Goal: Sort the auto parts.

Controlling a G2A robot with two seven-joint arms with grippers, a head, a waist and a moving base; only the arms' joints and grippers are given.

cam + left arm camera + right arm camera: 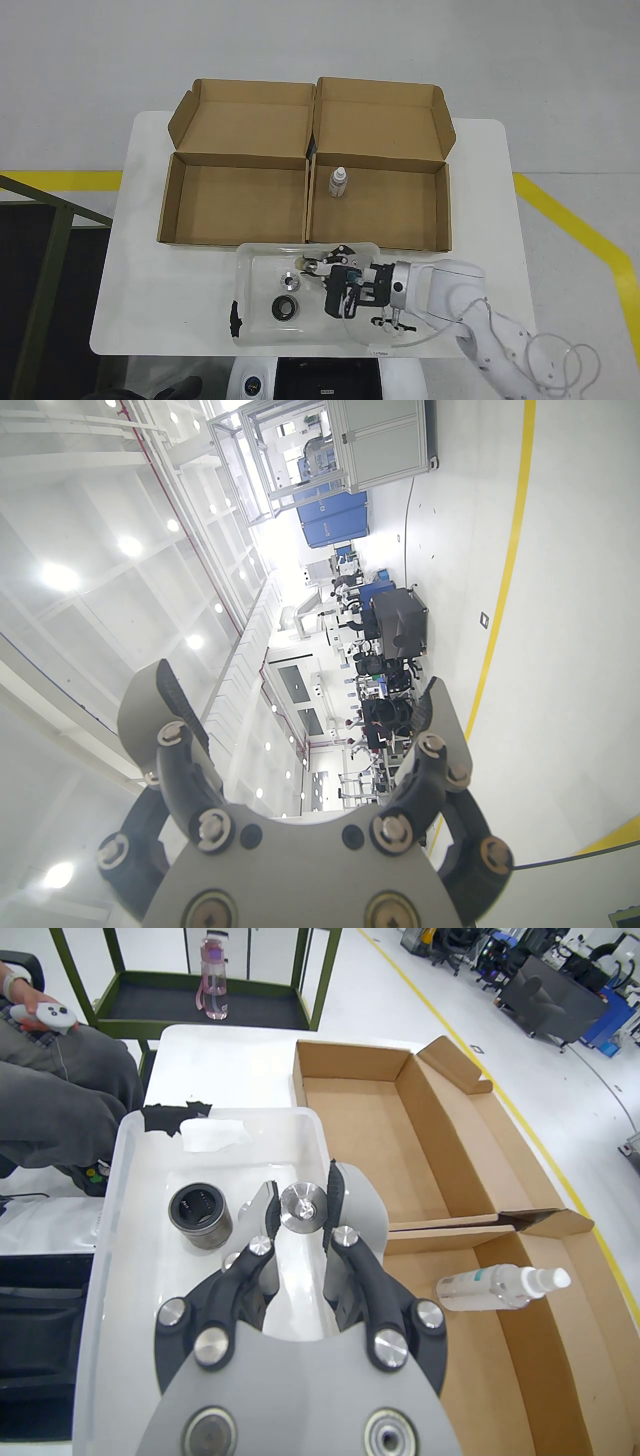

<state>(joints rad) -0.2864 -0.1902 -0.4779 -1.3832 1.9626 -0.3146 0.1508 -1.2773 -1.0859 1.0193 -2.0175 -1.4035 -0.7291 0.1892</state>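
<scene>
White rectangular table (160,290): stands on a pale grey floor marked with a yellow line (570,215).

Two open brown cardboard boxes with lids folded back sit side by side on the far half of the table, walls touching. These are the left box (235,205) and the right box (390,215).

Clear plastic bin (120,1168): placed at the near edge of the table, just in front of the boxes. A strip of torn black tape (170,1115) is on its left end wall.

Right gripper (301,1188): raised above the bin. Its ribbed black pads (272,1215) press against opposite sides of the silver metal disc (299,1213). This part is round with a raised central stud and is held above the bin floor, near the wall next to the boxes.

Left gripper (297,680): fingers spread wide with nothing between them, pointed out across the hall.

Dark grey cylindrical linear bearing (200,1215): hollow, with a black bore. It rests in the bin on the near side of the disc, apart from the gripper.

Clear spray bottle with white nozzle (339,182): lies in the right box, toward its far left corner.

Room: a green-framed cart beyond the table's left end carries a pink water bottle (214,978).
</scene>
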